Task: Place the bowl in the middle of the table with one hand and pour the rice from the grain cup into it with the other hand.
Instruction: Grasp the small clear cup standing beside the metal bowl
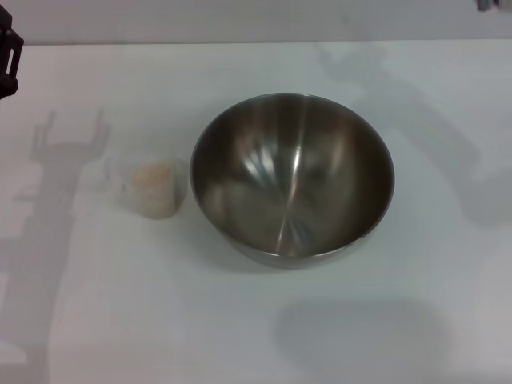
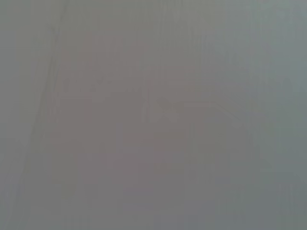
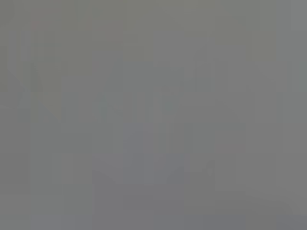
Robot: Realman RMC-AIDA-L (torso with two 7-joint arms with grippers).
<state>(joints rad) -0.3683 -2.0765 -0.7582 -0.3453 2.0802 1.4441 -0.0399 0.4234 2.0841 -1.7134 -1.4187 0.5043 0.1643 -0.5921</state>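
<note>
The steel bowl (image 1: 292, 178) stands upright and empty near the middle of the white table (image 1: 256, 336). The clear grain cup (image 1: 150, 186) stands just left of it, apart from it, holding pale rice (image 1: 154, 178). A black part of my left gripper (image 1: 8, 60) shows at the far left edge, well away from the cup. My right gripper is out of view; only a small dark piece (image 1: 490, 4) shows at the top right edge. Both wrist views show only a blank grey surface.
The table's far edge (image 1: 256, 42) runs along the top of the head view. Arm shadows lie on the table at the left (image 1: 48, 200) and the upper right (image 1: 416, 104).
</note>
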